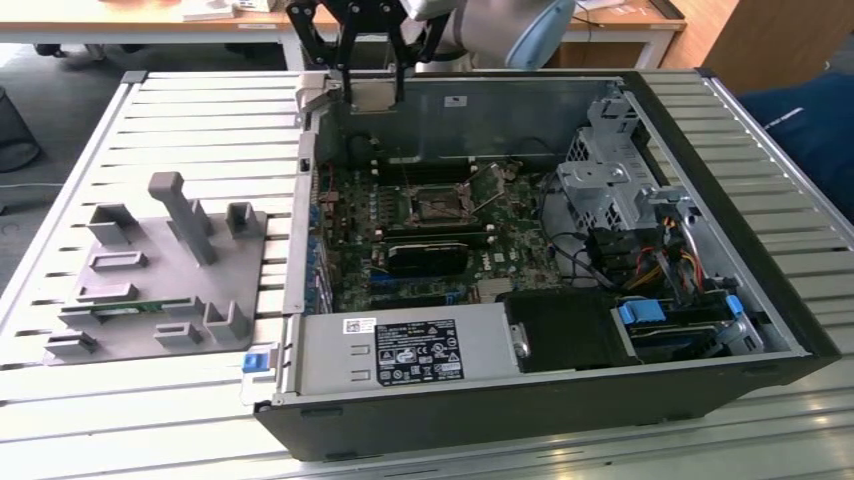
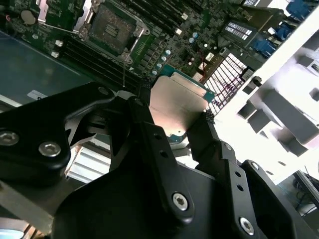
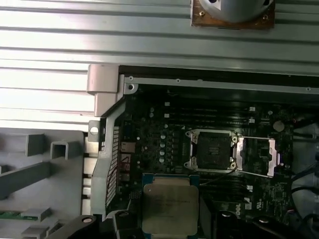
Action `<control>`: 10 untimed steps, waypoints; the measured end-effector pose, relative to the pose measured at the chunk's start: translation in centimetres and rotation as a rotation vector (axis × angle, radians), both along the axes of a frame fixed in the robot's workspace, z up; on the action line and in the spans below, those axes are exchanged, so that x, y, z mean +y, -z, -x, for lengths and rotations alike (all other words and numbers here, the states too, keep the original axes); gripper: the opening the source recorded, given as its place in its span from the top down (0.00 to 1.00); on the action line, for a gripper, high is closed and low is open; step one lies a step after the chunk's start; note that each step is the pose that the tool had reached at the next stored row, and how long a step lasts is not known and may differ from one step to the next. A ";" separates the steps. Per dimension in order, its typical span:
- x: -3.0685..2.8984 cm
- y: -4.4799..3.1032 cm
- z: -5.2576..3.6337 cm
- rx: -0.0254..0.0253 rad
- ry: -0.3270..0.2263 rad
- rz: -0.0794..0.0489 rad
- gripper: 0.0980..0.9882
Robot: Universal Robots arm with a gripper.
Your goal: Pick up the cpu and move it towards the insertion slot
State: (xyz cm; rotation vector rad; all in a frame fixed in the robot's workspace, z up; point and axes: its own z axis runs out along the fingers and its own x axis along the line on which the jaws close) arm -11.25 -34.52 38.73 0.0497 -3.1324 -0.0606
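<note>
Slatted metal worktop (image 1: 200, 110) carries an open PC case (image 1: 747, 330) w/ motherboard (image 1: 400, 235) exposed, plus a grey plastic fixture (image 1: 147, 290) near the worktop edge at the exterior view's left. A narrow green memory stick (image 1: 127, 311) lies in one of the fixture's recesses.

Pincer (image 2: 174, 102) hangs over the case's far wall in the exterior view, black fingers (image 2: 144, 89) closed on the cpu (image 2: 177, 107). In both wrist views the chip sits between the two fingertips, silver top showing, thin teal-dark rim at its edges; gripped on opposite sides, held clear above the board, not touching it.

Insertion slot (image 3: 209, 149) is on the motherboard approx mid-case: dark square centre, silver frame, load plate (image 3: 256, 155) flipped open beside it, thin lever (image 3: 219, 172) alongside. In the first wrist view the cpu (image 3: 169, 206) is near the slot but apart from it, off to one side, not over it. Slot's dark centre is uncovered.

Black card (image 1: 427, 255) stands just beside the slot; PSU (image 1: 400, 352) sits at the case's near edge.
</note>
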 end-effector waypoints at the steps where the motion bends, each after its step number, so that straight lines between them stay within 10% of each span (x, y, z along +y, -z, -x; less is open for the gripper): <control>1: 0.06 0.00 -0.25 0.0000 0.000 0.000 0.50; 10: 0.83 0.01 -2.37 -0.0001 0.000 0.000 0.50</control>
